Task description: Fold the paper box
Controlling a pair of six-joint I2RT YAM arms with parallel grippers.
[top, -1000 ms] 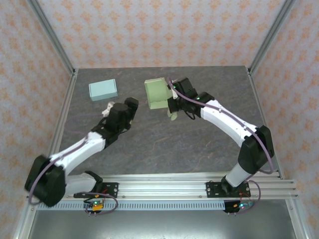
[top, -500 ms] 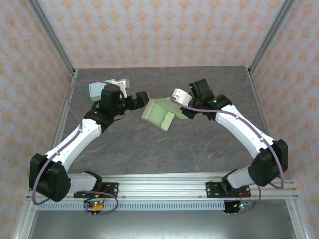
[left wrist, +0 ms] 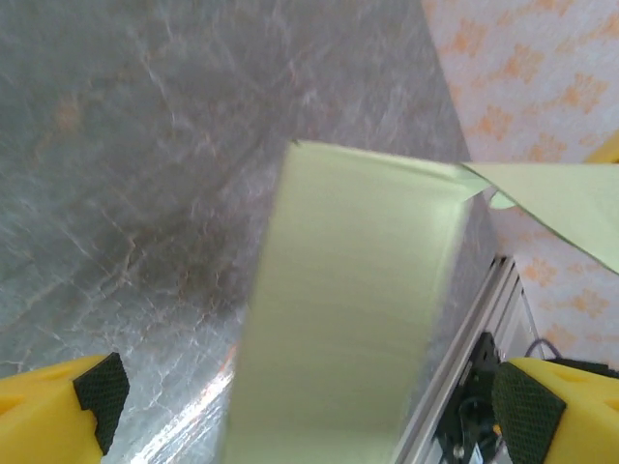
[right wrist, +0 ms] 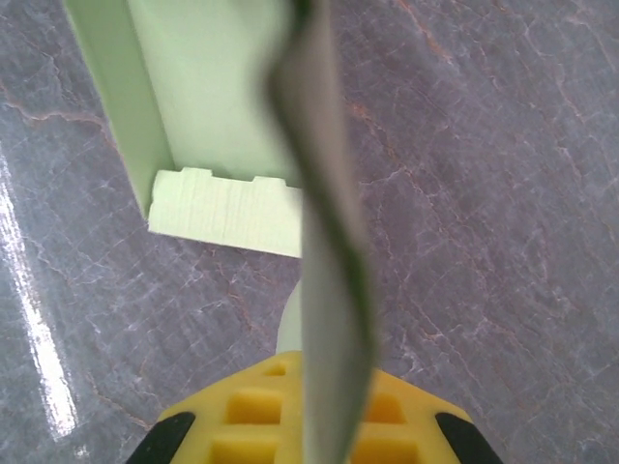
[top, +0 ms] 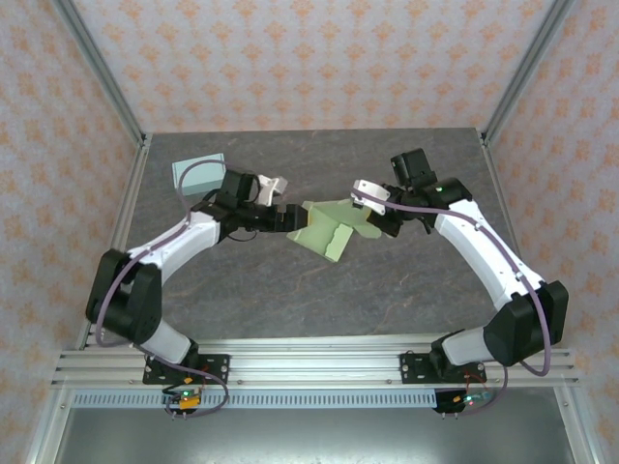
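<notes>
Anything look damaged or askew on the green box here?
The green paper box is tilted between the arms, and the flap pinched in the right gripper looks twisted and wavy rather than flat. Nothing else stands out.

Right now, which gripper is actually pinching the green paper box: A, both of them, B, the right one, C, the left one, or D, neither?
B: the right gripper is shut on a flap of the green paper box, while the left gripper stands wide open, with the box's end between its fingers.
</notes>
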